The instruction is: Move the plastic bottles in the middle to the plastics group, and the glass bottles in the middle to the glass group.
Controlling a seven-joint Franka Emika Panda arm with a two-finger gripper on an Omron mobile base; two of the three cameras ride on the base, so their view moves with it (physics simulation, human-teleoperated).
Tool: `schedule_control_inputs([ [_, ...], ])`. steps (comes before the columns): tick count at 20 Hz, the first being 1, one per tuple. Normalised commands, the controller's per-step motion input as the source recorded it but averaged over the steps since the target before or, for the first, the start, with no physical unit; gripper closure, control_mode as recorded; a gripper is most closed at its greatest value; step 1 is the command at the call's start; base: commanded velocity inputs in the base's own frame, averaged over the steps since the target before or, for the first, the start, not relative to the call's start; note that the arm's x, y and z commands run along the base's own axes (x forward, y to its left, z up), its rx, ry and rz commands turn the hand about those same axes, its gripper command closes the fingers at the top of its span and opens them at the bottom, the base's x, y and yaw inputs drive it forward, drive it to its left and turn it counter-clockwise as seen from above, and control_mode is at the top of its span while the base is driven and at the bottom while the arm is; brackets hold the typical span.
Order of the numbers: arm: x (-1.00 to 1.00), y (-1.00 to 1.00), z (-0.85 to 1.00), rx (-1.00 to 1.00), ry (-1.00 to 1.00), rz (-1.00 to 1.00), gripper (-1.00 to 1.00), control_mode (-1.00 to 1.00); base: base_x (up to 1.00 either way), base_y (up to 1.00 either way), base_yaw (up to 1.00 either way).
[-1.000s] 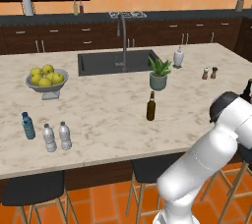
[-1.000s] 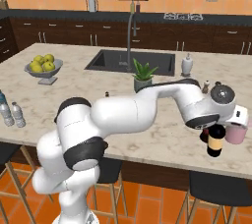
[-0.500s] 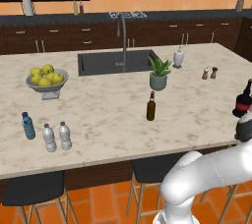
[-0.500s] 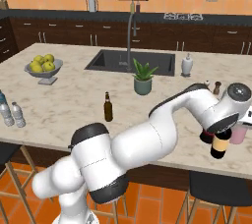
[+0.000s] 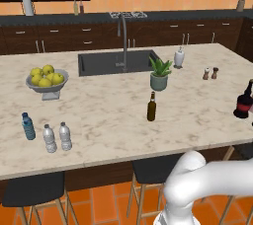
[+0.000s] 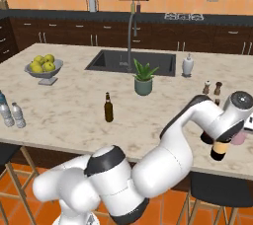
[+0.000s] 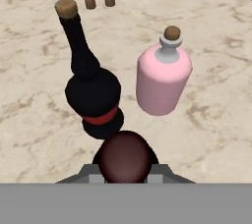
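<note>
Setting the wine bottle (image 6: 220,149), clamped in the gripper (image 7: 126,169), upright just near of the red-banded bottle (image 7: 92,90) and clear of the pink bottle (image 7: 163,76), needs a straight descent.

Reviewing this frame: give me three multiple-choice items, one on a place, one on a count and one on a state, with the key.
1. Where does the slim brown bottle stand?
A. In the sink
B. On the counter, near the potted plant
C. Inside the fruit bowl

2. How many small water bottles stand grouped at the counter's left end?
A. One
B. Five
C. Three

3. What state is the end effector in?
A. Shut on the wine bottle
B. Open, holding nothing
C. Shut on the slim brown bottle

Key: 1 B, the bottle stands alone on the marble just in front of the plant. 2 C, one blue and two clear bottles stand together. 3 A, the tan-labelled bottle sits under the hand, and its dark top lies between the fingers in the hand view.
</note>
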Motion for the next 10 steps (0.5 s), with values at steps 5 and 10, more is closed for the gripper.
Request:
schedule_control_inputs([
  [5,0.11,-0.35,-0.05,0.00,-0.03,0.01,1.00,-1.00,0.00,0.00,0.00],
  [10,0.27,0.00,-0.02,0.00,-0.02,0.02,1.00,-1.00,0.00,0.00,0.00],
])
